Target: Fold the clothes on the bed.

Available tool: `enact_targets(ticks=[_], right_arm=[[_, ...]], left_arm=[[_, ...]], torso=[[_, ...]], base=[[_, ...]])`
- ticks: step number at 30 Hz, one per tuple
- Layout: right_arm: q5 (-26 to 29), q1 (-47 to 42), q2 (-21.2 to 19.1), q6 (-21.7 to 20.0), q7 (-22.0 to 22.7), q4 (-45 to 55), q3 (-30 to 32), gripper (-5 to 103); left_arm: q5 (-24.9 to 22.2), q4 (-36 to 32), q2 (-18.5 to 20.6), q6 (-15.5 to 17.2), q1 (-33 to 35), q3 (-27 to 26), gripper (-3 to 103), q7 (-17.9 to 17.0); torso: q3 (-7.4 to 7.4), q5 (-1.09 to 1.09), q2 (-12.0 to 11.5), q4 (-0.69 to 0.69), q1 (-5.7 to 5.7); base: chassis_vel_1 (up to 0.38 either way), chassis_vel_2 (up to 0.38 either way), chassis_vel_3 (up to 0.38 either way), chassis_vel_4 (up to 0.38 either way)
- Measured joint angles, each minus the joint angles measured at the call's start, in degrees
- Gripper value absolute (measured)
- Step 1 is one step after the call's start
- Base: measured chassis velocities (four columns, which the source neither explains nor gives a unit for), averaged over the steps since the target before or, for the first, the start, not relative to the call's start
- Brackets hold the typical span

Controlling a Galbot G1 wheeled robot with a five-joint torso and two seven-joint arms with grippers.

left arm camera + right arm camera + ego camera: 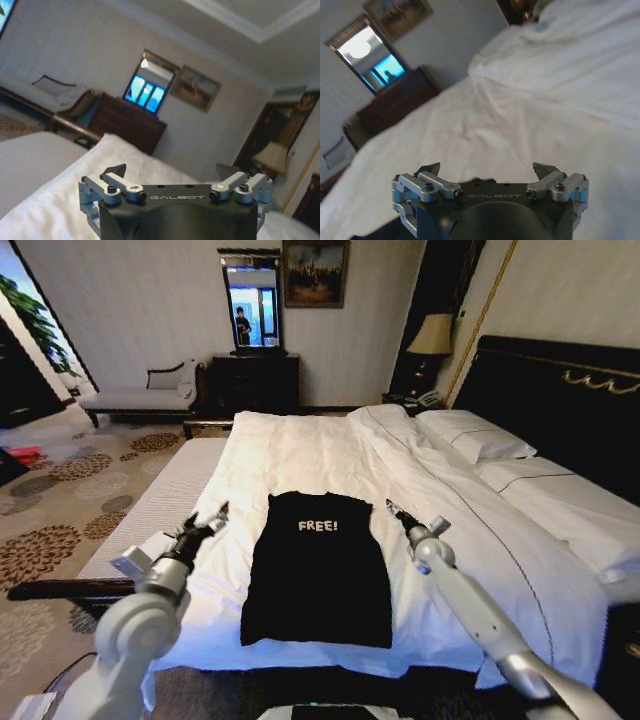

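The clothes are one black T-shirt with white "FREE!" lettering, lying flat near the foot of the bed. Its sides are not tucked in, so it lies at full width. My left gripper hovers just off the shirt's upper left corner, open and holding nothing. On the other side, my right gripper hangs open and unladen by the upper right corner. The left wrist view has the left gripper spread above white duvet. In the right wrist view the right gripper is spread likewise over the bedding.
White pillows lie against the dark headboard on the right. A dark dresser with a mirror, a pale chaise bench and a lamp stand along the far wall. Patterned carpet lies to the left.
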Motion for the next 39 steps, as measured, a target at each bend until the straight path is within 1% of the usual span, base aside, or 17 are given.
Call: enact_targets(ticks=[2,4,7,8,11,13,14,17,20,21,24,26,28,32,34,38,39], right_arm=[[0.30,1.22,0.34,-0.67,0.16,-1.80,-0.84,100],[0.54,3.70,1.17,-1.52,0.26,-5.84,-2.76,100],[0.47,7.47,2.97,-2.71,-0.11,-12.11,-5.42,100],[0.47,7.47,2.97,-2.71,-0.11,-12.11,-5.42,100],[0.36,11.02,5.91,-3.72,-1.13,-17.36,-6.77,100],[0.05,13.22,8.34,-4.14,-2.05,-20.69,-7.14,100],[0.05,13.22,8.34,-4.14,-2.05,-20.69,-7.14,100],[-0.52,16.27,11.58,-4.53,-3.69,-25.43,-7.22,100],[-0.61,17.31,12.73,-4.85,-4.60,-27.26,-7.08,100],[-0.71,17.86,13.48,-4.95,-5.65,-28.36,-6.84,100],[-1.01,18.17,14.09,-4.95,-6.94,-29.23,-6.48,101],[-1.47,18.10,14.67,-4.93,-8.49,-29.62,-6.16,91],[-1.66,17.99,14.77,-4.87,-8.87,-29.62,-6.12,91],[-2.67,17.72,15.02,-4.22,-9.46,-29.54,-6.01,70],[-2.99,17.68,15.00,-4.04,-9.48,-29.47,-6.01,70],[-4.65,17.71,14.64,-3.25,-9.48,-29.71,-6.03,48],[-4.65,17.71,14.64,-3.25,-9.48,-29.71,-6.03,48]], left_arm=[[-0.46,-0.14,-0.45,-0.02,-0.60,-0.34,100,-0.07],[-0.82,-0.21,-1.37,-0.05,-1.50,-0.64,100,-0.27],[-0.18,-0.12,-2.11,-0.08,-1.99,-0.44,100,-0.31],[-0.18,-0.12,-2.11,-0.08,-1.99,-0.44,100,-0.31],[0.47,-0.13,-2.21,-0.11,-1.83,-0.12,100,-0.36],[0.67,-0.36,-2.31,-0.11,-1.50,-0.08,100,-0.47],[0.67,-0.36,-2.31,-0.11,-1.50,-0.08,100,-0.47],[0.99,-0.90,-2.64,-0.08,-0.81,-0.19,100,-0.69],[1.19,-1.09,-2.72,-0.03,-0.53,-0.42,100,-0.80],[1.35,-1.11,-2.72,0.01,-0.36,-0.64,100,-0.86],[1.54,-1.12,-2.56,0.03,-0.14,-0.90,100,-0.98],[1.71,-1.13,-2.23,0.08,0.26,-1.08,100,-1.17],[1.84,-1.13,-2.11,0.09,0.38,-1.13,100,-1.19],[2.00,-1.13,-1.84,0.11,0.65,-1.32,100,-1.38],[2.02,-1.13,-1.79,0.11,0.72,-1.36,100,-1.43],[2.08,-1.14,-1.71,0.10,1.03,-1.49,100,-1.53],[2.08,-1.14,-1.71,0.10,1.03,-1.49,100,-1.53]], torso=[[0.00,0.01,0.00,0.01,0.00],[0.00,0.01,0.00,0.00,0.00],[0.00,0.01,0.00,-0.02,0.01],[0.00,0.01,0.00,-0.02,0.01],[0.00,0.00,0.00,0.00,0.00],[0.00,0.01,0.00,0.01,0.00],[0.00,0.01,0.00,0.01,0.00],[0.00,-0.01,0.00,0.02,0.00],[0.00,0.00,0.00,0.00,0.01],[0.00,0.00,0.00,-0.01,0.00],[0.00,0.00,0.00,-0.01,0.00],[0.00,0.00,0.00,0.00,0.00],[0.00,-0.01,0.00,0.00,0.00],[0.00,0.00,0.00,0.00,0.00],[0.00,0.01,0.00,-0.01,0.00],[0.00,0.00,0.00,0.00,0.00],[0.00,0.00,0.00,0.00,0.00]], base=[[0.000,0.000,0.000,0.000],[0.000,0.000,0.000,0.000],[0.000,0.000,0.000,0.000],[0.000,0.000,0.000,0.000],[0.000,0.000,0.000,0.000],[0.000,0.000,0.000,0.000],[0.000,0.000,0.000,0.000],[0.000,0.000,0.000,0.000],[0.000,0.000,0.000,0.000],[0.000,0.000,0.000,0.000],[0.000,0.000,0.000,0.000],[0.000,0.000,0.000,0.000],[0.000,0.000,0.000,0.000],[0.000,0.000,0.000,0.000],[0.000,0.000,0.000,0.000],[0.000,0.000,0.000,0.000],[0.000,0.000,0.000,0.000]])
